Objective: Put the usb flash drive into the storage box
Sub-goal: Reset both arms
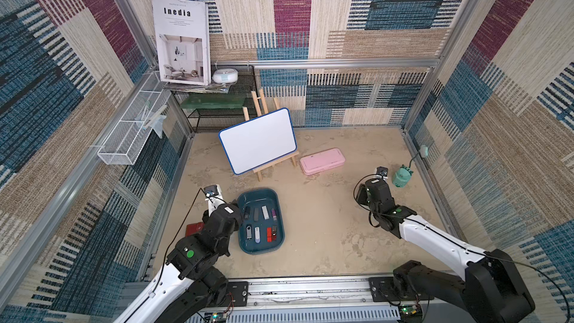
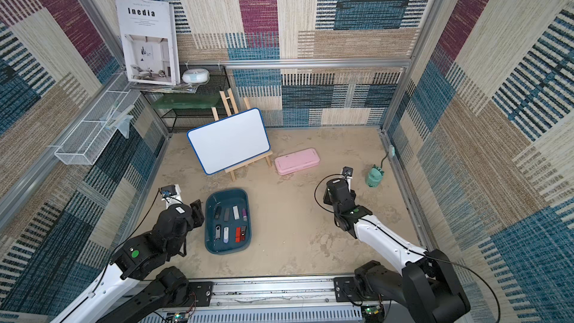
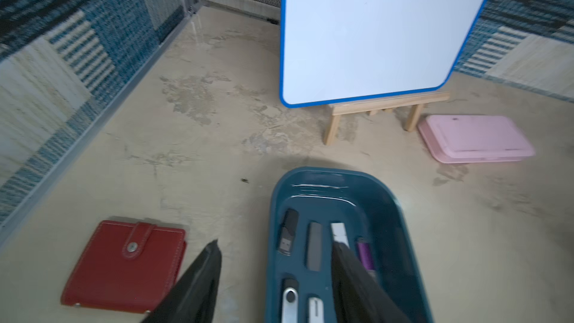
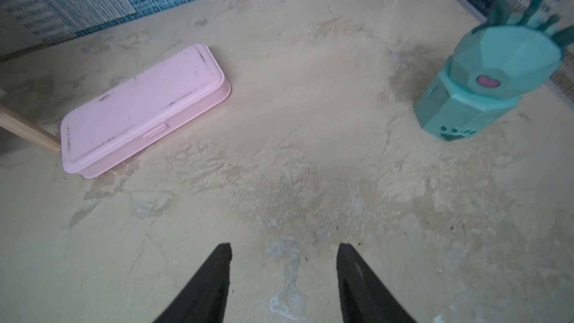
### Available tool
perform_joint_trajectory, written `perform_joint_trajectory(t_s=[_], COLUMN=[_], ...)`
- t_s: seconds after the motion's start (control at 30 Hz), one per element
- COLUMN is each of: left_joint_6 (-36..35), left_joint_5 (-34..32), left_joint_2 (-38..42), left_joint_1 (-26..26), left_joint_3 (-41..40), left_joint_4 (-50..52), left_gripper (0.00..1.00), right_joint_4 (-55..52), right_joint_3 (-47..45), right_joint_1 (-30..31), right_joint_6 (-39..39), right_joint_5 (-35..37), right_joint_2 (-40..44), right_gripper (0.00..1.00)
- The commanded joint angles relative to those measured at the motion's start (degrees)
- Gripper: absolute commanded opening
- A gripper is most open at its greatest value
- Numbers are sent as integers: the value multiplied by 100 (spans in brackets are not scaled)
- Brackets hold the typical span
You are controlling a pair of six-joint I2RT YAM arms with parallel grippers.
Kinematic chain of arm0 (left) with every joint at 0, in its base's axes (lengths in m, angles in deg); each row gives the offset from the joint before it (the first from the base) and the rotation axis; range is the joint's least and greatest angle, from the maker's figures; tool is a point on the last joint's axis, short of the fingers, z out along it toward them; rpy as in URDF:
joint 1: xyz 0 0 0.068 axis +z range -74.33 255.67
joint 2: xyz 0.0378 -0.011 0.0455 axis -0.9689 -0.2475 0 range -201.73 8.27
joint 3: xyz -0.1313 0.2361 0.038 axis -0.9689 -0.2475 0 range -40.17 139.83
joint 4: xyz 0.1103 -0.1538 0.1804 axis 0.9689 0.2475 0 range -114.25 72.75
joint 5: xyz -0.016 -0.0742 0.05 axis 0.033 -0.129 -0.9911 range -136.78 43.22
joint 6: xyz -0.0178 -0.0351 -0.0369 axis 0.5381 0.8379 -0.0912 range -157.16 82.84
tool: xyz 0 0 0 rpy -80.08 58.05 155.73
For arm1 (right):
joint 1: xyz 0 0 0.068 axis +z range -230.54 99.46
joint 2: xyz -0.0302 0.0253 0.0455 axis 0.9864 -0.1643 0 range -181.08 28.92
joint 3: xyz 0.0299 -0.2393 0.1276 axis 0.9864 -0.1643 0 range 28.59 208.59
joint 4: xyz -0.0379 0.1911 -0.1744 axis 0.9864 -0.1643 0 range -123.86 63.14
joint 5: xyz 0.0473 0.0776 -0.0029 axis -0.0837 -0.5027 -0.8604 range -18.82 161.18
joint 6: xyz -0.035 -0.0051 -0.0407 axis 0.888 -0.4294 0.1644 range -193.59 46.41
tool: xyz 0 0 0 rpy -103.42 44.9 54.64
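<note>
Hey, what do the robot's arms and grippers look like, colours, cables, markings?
The left arm and right arm have white link shells, black joint housings, a green dot each, and thin black cables looping alongside. The left gripper and right gripper each have two black, tapered fingers.

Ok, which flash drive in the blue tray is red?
The red flash drive in the storage box's near row, between a white drive and a black drive; no other drive is red.

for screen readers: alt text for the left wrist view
A teal storage box holds several usb flash drives, with the open left gripper at its rim. A red wallet lies beside it; a whiteboard on an easel and a pink case sit beyond.
</note>
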Motion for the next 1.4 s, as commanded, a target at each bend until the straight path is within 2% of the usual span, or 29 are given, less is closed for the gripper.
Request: perform_joint_trajectory(t_s=[0.0,0.03,0.1,0.17,0.2,0.27,0.33,0.47,0.53,0.6,0.67,0.77,0.87,0.97,1.1,1.13,1.2,1.27,1.33,1.37], left_joint_6=[-1230,-1566,-2397,-2468,-2796,-3226,-3329,-3073,-2912,-2892,-3013,-2985,-3036,-3146,-3447,-3487,-3495,-3498,-3365,-3357], left_joint_5=[-923,-984,-935,-1338,-1329,-778,-97,1187,1756,2045,2322,2614,2747,2967,3657,3758,3778,3801,3999,3997], left_joint_2=[398,457,450,330,262,153,-51,-1287,-1927,-2643,-3193,-3706,-4104,-4950,-5544,-5488,-5582,-5656,-5658,-5670], left_joint_1=[12,6,6,45,137,374,861,2478,2946,3123,3270,3503,3587,3590,3588,3582,3580,3599,3752,3759], left_joint_3=[-727,-1026,-1514,-1637,-1811,-2182,-2535,-2881,-2543,-2322,-2233,-2044,-1957,-1934,-1641,-1584,-1381,-902,-865,-881], left_joint_4=[-1334,-1798,-2571,-2821,-3286,-4224,-5058,-6572,-6527,-6954,-7640,-7966,-8355,-9219,-9256,-9053,-8800,-7989,-7917,-7964], left_gripper=[64,70,73,76,76,76,76,78,77,75,74,73,73,73,72,73,78,84,87,95], right_joint_4=[421,597,1176,1761,2081,1837,1813,2796,3638,4483,4664,4980,6147,6933,6899,7232,7967,6857,6964,6785], right_joint_3=[-12,-72,-295,-501,-584,-303,-57,-202,-560,-823,-783,-770,-1203,-1562,-1714,-1882,-1906,-1613,-1636,-1585], right_joint_1=[3,3,-4,-12,-37,-208,-379,-722,-993,-1229,-1328,-1504,-1545,-1786,-2045,-2167,-2279,-2447,-2579,-2573], right_joint_6=[543,708,1160,1523,1672,1653,1840,2168,2157,2269,2483,2694,3034,2960,2889,2886,2852,2761,2715,2719], right_joint_5=[630,766,1100,1365,1510,1501,1396,1338,990,769,713,410,559,93,-771,-1141,-1238,-1717,-1945,-1993], right_joint_2=[192,218,206,74,-77,-410,-783,-1426,-1576,-1764,-1829,-1966,-2002,-2154,-2026,-2090,-2583,-2330,-2352,-2308], right_gripper=[60,60,62,63,64,66,70,73,73,73,74,73,73,73,72,71,72,75,74,75])
